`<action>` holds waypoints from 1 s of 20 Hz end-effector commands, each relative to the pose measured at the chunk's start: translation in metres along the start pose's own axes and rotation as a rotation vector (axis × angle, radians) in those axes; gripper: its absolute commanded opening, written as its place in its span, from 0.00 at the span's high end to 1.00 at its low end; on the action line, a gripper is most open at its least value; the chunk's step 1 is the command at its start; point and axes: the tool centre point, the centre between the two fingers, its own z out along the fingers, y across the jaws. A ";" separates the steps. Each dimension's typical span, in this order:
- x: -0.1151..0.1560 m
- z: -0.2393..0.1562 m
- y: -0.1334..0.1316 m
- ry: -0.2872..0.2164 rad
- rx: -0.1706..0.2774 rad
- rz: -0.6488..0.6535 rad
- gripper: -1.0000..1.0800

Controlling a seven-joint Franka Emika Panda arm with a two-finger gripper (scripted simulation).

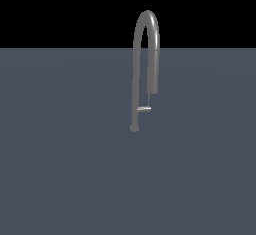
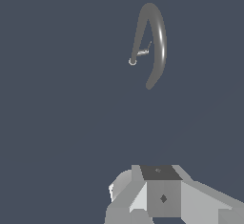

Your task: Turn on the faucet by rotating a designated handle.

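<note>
1. While the handle point(image 1: 144, 109) juts toward the exterior view's right, low on the faucet point(image 1: 146, 54) stem, it is left free for turning.
2. Only part of the robot's body is shown in the wrist view; the pincer's state cannot be told.
3. Nothing else is seen on the surface point(image 1: 60, 169); no obstruction is apparent.

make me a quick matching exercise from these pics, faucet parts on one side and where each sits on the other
Column one:
1. tall grey metal gooseneck faucet's arched top
2. short light-silver horizontal handle bar
3. small round base
4. thicker cylindrical spout end

Column two:
A. resting on the grey floor
B. jutting sideways low on the stem
C. against the black background
D. hanging down beside the stem

Pairs: 1-C, 2-B, 3-A, 4-D
</note>
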 end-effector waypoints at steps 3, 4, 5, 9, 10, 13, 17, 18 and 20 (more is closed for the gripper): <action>0.000 -0.010 0.000 0.024 0.024 0.009 1.00; 0.000 -0.014 0.001 0.032 0.030 0.013 1.00; 0.000 -0.018 0.001 0.041 0.039 0.016 1.00; 0.000 -0.037 0.003 0.083 0.086 0.034 1.00; 0.000 -0.043 0.005 0.095 0.101 0.040 1.00; -0.001 -0.062 0.010 0.134 0.155 0.060 1.00; -0.002 -0.092 0.021 0.187 0.252 0.093 1.00; -0.002 -0.099 0.025 0.199 0.280 0.103 1.00; -0.003 -0.113 0.034 0.219 0.337 0.122 1.00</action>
